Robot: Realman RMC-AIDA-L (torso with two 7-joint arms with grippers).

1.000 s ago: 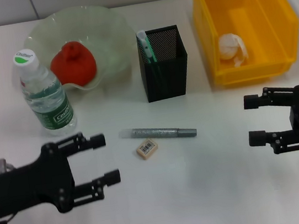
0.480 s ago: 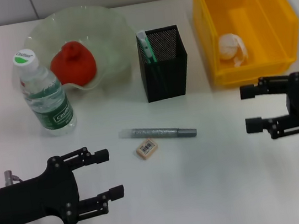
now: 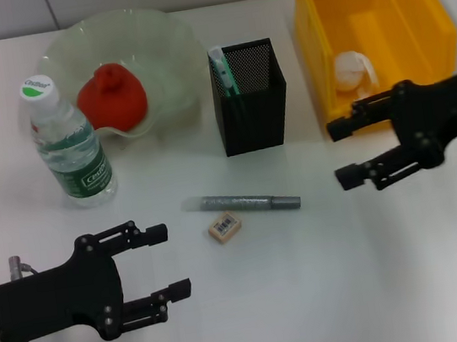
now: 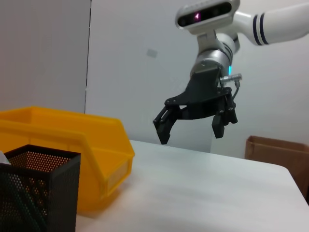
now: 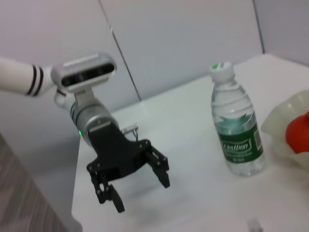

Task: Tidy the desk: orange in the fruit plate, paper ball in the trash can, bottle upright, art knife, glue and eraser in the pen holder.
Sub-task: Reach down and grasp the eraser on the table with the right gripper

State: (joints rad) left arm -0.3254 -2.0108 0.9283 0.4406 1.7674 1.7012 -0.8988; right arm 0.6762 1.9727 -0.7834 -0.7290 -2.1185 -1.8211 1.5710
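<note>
Nearest the robot, the left gripper [image 3: 166,260] hovers low over the bare desk [image 3: 331,293] with its jaws spread wide and nothing between them. Just beyond it lie the eraser [image 3: 224,226] and, touching or nearly touching its far side, the grey knife [image 3: 241,202], lying flat and crosswise. To the right, the right gripper [image 3: 343,152] is also wide open and empty — its fingertips sit in front of the bin's near wall, pointing toward the middle of the desk.

Farther back on the left the bottle [image 3: 67,144] stands upright, cap on. Behind it the plate [image 3: 162,48] holds the orange [image 3: 111,95]. The holder [image 3: 251,95] stands at centre with the glue [image 3: 223,73] upright in its left corner. At the right, the yellow bin [image 3: 370,28] has the paper ball [image 3: 352,68] lying inside, near its front wall.

The left wrist view shows the right gripper [image 4: 191,129] open above the desk beyond the bin [image 4: 67,140] — the right wrist view shows the left gripper [image 5: 140,186] open near the bottle [image 5: 236,128].
</note>
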